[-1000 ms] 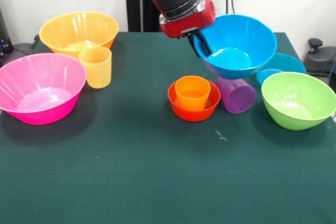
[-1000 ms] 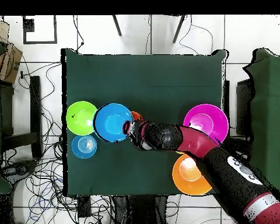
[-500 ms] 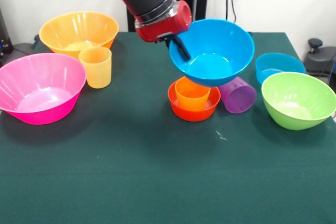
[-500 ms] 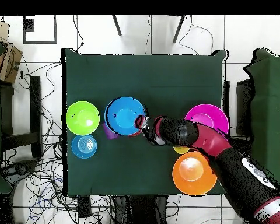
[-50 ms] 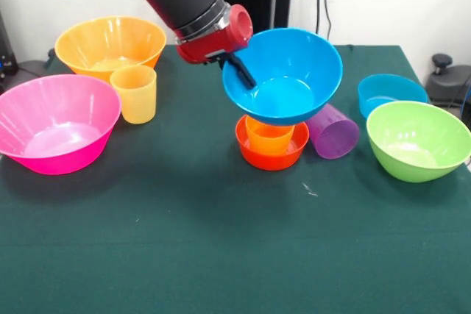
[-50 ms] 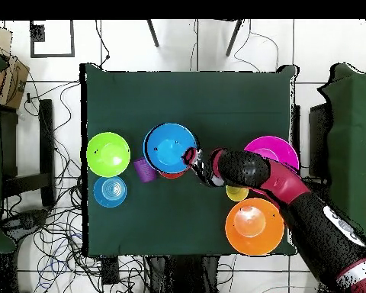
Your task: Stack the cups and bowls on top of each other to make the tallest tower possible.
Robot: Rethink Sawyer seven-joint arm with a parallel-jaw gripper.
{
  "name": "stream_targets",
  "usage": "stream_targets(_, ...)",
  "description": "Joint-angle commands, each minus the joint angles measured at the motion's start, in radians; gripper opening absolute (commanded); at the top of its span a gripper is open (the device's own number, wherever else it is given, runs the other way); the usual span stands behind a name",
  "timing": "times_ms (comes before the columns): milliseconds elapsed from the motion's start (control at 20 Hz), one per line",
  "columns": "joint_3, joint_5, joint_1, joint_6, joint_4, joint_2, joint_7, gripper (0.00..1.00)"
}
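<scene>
My gripper (image 5: 237, 71) is clamped on the left rim of the medium blue bowl (image 5: 287, 79), one finger inside the wall. I hold this bowl tilted, directly above the orange cup (image 5: 268, 137) nested in the small red-orange bowl (image 5: 271, 154). The purple cup (image 5: 335, 131) lies on its side beside that stack.

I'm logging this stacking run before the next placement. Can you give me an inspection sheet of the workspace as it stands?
Surface: green table, a small pale speck near centre.
Job's things: medium blue bowl held above orange cup in small red-orange bowl; purple cup on its side; yellow-orange cup upright; pink bowl, yellow bowl, lime green bowl, small blue bowl apart.
Clutter: nothing seen.
End effector: shut on the medium blue bowl's rim.
Cables: tangled on floor.
Surroundings: chair legs.
</scene>
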Motion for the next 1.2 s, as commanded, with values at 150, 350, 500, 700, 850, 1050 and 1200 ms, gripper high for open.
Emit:
stream_targets(150, 0.05, -0.102, -0.012, 0.094, -0.075, 0.076, -0.227, 0.0)
stream_targets(350, 0.058, -0.128, -0.029, 0.046, -0.028, 0.073, -0.197, 0.0)
stream_targets(500, 0.068, -0.148, -0.04, 0.015, 0.001, 0.078, -0.175, 0.0)
stream_targets(700, 0.076, -0.182, -0.052, -0.01, 0.03, 0.077, -0.156, 0.0)
stream_targets(850, 0.077, -0.21, -0.07, -0.043, 0.077, 0.064, -0.132, 0.0)
stream_targets(1050, 0.081, -0.244, -0.089, -0.06, 0.123, 0.039, -0.103, 0.0)
stream_targets(1200, 0.08, -0.263, -0.087, -0.092, 0.157, 0.033, -0.069, 0.0)
